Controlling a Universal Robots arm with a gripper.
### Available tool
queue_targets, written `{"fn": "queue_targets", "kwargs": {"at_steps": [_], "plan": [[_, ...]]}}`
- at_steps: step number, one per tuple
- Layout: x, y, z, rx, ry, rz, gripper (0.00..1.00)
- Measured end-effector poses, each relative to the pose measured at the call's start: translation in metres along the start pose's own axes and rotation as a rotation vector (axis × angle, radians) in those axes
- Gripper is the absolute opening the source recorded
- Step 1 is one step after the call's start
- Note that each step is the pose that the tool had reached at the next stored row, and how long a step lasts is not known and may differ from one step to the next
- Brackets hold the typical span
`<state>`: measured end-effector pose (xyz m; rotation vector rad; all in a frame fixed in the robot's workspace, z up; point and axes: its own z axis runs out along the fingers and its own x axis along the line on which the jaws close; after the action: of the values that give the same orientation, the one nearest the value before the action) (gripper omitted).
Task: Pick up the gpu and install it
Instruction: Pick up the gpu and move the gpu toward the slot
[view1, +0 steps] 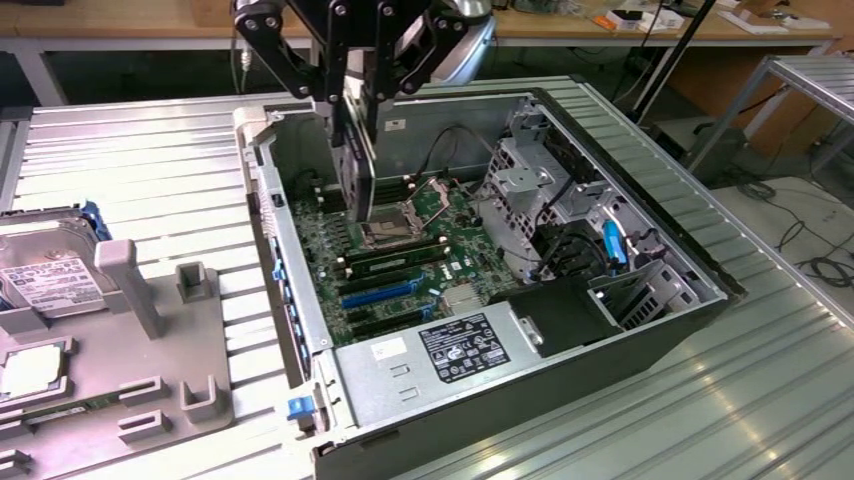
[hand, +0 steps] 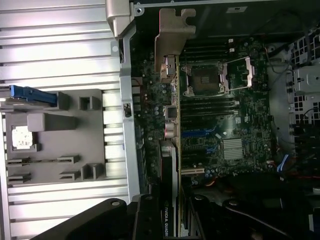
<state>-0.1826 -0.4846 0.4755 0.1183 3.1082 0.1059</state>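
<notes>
We hold the graphics card on edge above the open computer.

Exterior view: our hand (view1: 360, 95) is clenched on the graphics card (view1: 358, 165), which hangs directly beneath it, thin and upright, its low end well above the board (view1: 414, 262) of the computer case (view1: 534, 410) on the desk (view1: 134, 160), not touching it. The blue slots (view1: 380, 293) sit lower than the hand and off to one side of the card's low end, apart from it. Wrist view: the hand (hand: 172, 217) pinches the graphics card (hand: 166, 222) by both faces. The card's edge runs straight away from the hand to the metal bracket (hand: 172, 32) at the far end, at a right angle to the blue slot (hand: 197, 134), so we judge it unseated.
</notes>
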Motion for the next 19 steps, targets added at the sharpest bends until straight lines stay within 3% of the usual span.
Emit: {"fn": "queue_targets", "kwargs": {"at_steps": [19], "plan": [[-0.039, 0.0029, 0.0012, 0.0, 0.0, 0.0, 0.27]]}}
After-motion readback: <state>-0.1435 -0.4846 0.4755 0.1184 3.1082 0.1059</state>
